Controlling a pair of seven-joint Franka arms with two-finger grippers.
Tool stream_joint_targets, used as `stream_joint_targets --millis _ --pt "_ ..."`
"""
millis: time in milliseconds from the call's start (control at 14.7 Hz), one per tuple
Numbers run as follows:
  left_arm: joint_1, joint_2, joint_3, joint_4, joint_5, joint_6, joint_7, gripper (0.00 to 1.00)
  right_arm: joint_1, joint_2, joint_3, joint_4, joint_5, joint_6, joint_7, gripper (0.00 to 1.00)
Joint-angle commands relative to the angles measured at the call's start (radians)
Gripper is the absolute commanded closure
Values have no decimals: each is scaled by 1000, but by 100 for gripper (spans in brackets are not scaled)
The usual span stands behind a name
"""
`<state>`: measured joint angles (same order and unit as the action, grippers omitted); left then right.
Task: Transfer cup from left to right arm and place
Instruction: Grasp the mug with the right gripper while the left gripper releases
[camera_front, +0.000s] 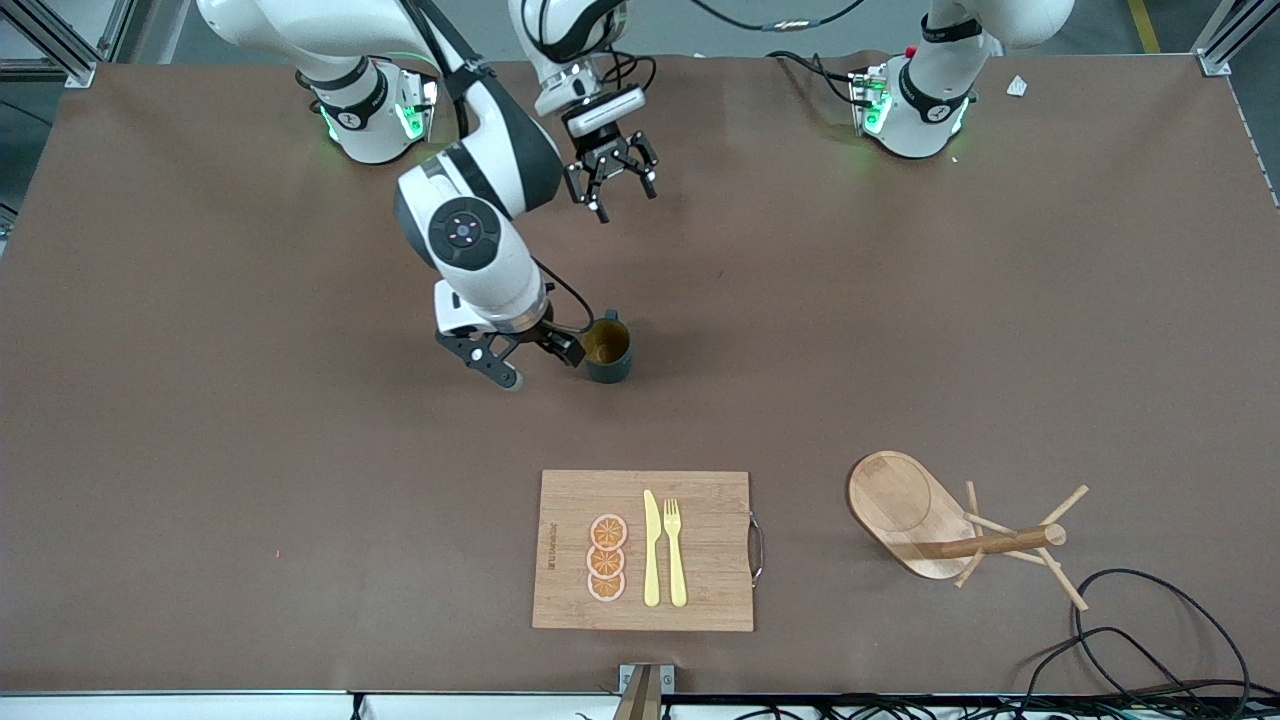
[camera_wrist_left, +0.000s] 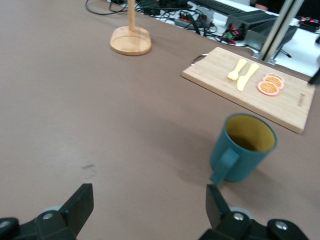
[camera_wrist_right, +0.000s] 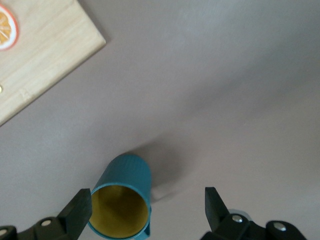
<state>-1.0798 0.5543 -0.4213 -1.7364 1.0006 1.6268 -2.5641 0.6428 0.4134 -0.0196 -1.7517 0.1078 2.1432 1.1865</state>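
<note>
The cup (camera_front: 607, 349) stands upright on the table (camera_front: 200, 450), showing its mustard-yellow inside, handle at 12 o'clock in the front view. The right tool (camera_front: 540, 362) hangs well above the table, at the cup's 9 o'clock, fingers spread wide with the fingertips still well above the rim, gripping nothing. The left tool (camera_front: 622, 195) hangs over bare table at the cup's 12 o'clock, also open and empty. At 6 o'clock lies a cutting board (camera_front: 700, 600) carrying 3 orange slices (camera_front: 607, 558), 1 knife (camera_front: 651, 550) and 1 fork (camera_front: 675, 552). An upright wooden mug tree (camera_front: 935, 525) stands toward the left arm's end.
</note>
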Motion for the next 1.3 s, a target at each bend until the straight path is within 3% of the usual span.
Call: stream_joint_targets --millis 0,409,614,818,1023,1227 --pt "46 -184 -8 -130 -110 44 63 1 28 -8 -7 -57 16 69 47 0" --pt "152 -387 -8 -158 -352 44 264 1 67 57 -7 -69 18 147 111 0" --pt "253 -482 -7 -156 -457 39 433 1 93 80 -7 -69 18 168 119 7" --pt "351 -562 -2 -141 -530 35 592 1 110 97 -8 -69 17 172 117 29" --pt "484 -606 1 -111 -589 31 763 1 113 102 -8 -69 16 172 108 76" --pt "634 -614 1 -43 -637 -19 970 1 127 100 -8 -68 6 170 40 91"
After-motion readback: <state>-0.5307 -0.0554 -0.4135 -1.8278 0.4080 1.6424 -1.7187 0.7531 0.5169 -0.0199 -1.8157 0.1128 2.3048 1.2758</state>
